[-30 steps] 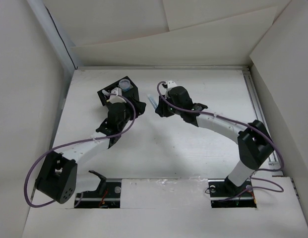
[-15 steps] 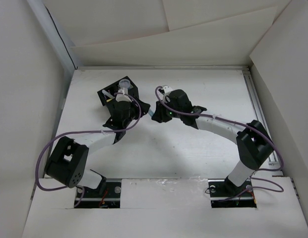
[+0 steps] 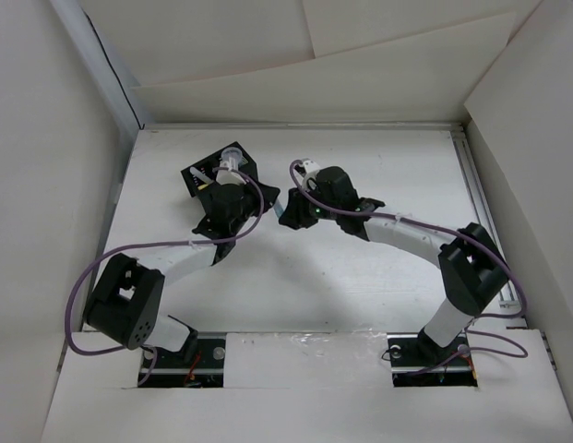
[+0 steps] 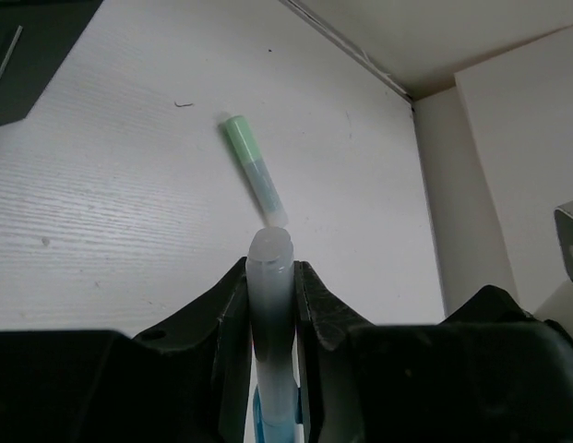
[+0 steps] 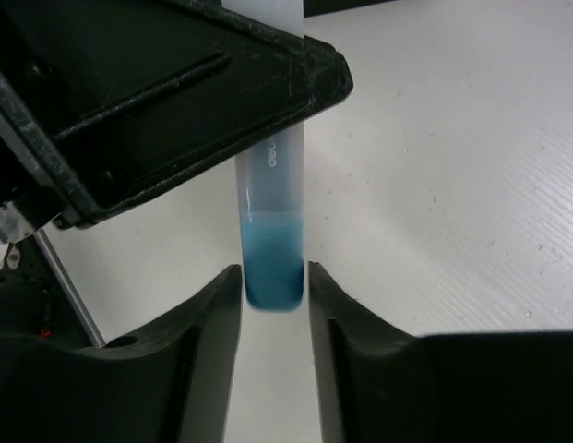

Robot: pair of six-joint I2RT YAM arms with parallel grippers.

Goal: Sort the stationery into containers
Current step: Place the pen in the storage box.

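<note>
You're partway: left tool (image 4: 270,273) pinches a blue-tipped bar (image 4: 269,251), right tool (image 5: 275,277) flanks its end, can't tell if gripping. The green bar (image 4: 252,175) sits loose on the tabletop (image 4: 129,231), outside the far-left box (image 3: 199,177).

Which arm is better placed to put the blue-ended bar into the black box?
Left, probably. The left gripper is clamped on the blue-ended bar, and the black box sits right beside that arm. The right gripper brackets the bar's blue end, farther from the box.
</note>
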